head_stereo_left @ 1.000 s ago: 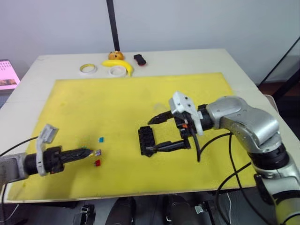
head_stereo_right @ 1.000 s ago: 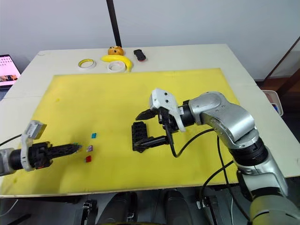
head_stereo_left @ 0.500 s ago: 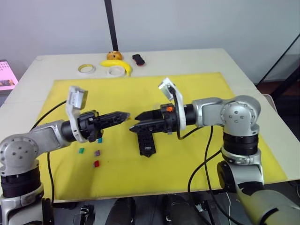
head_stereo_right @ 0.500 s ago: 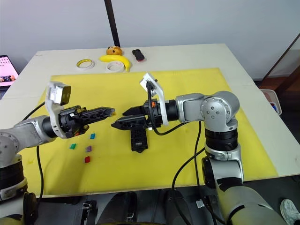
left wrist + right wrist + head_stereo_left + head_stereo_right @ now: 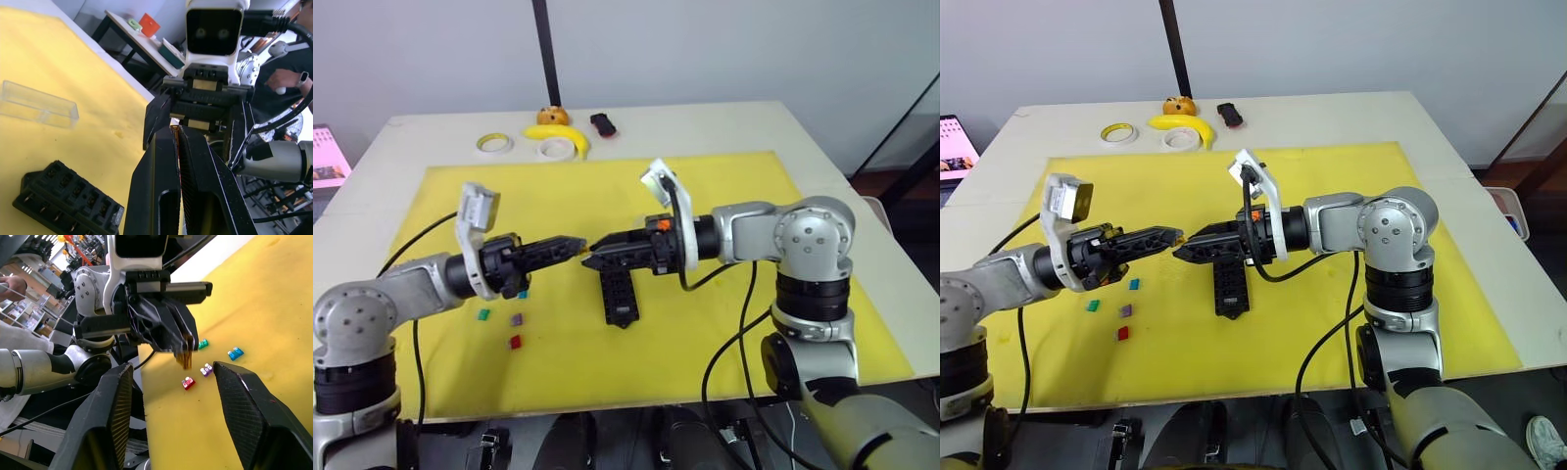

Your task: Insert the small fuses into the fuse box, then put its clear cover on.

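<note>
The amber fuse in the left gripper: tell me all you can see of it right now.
The amber fuse is a tiny translucent brown-orange chip, pinched at the tip of the left gripper, whose black fingers are shut on it. Part of it sticks out past the fingertips. It is held in the air above the yellow mat, facing the right gripper, whose fingers are open on either side without touching it. The black fuse box lies on the mat below.

light: bright, even, diffuse | shadows: soft, faint | glare: none | wrist-view backgrounds: blurred
</note>
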